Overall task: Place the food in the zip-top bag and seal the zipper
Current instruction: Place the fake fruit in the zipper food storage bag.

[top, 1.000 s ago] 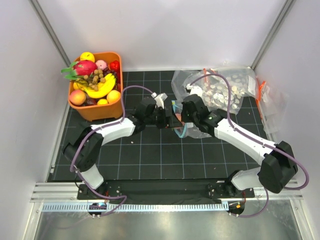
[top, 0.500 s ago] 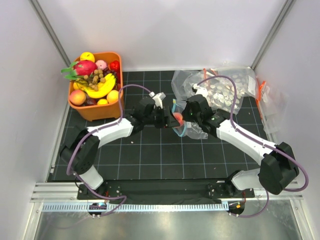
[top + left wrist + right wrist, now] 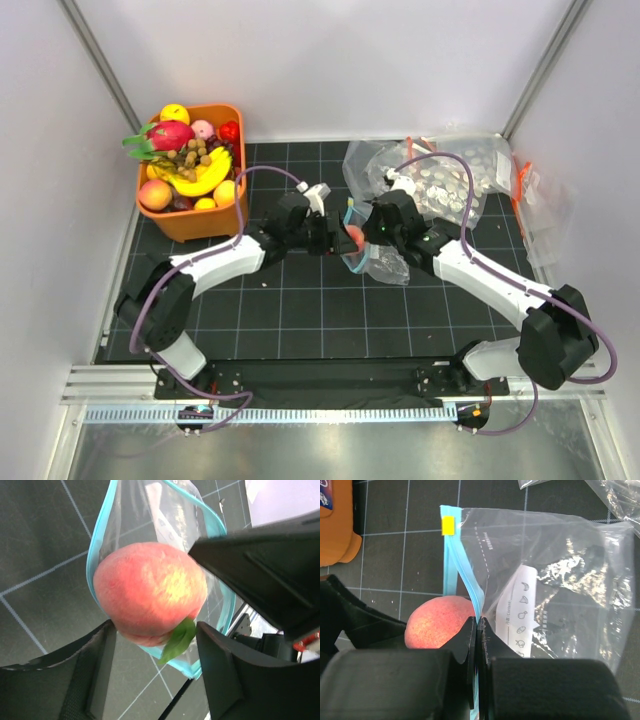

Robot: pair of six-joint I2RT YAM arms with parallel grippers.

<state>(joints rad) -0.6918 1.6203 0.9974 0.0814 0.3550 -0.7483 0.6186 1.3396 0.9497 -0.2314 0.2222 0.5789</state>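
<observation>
Open at one peach (image 3: pixel 150 592), left jaws face one zip-top bag (image 3: pixel 560 570); right jaws pinch its single zipper (image 3: pixel 449 570).

Two arms, one pincer each: the left pincer (image 3: pixel 343 239) and the right pincer (image 3: pixel 477 630). One peach (image 3: pixel 150 592). One zip-top bag (image 3: pixel 560 570) with one teal zipper (image 3: pixel 451 565). At the far left corner of the counter (image 3: pixel 300 320) is one orange bin (image 3: pixel 190 225) holding one banana (image 3: pixel 205 175), one dragon fruit (image 3: pixel 165 135) and one orange fruit (image 3: pixel 227 192). At the far right corner are at least two bigger clear bags (image 3: pixel 440 180); the exact number is unclear.
</observation>
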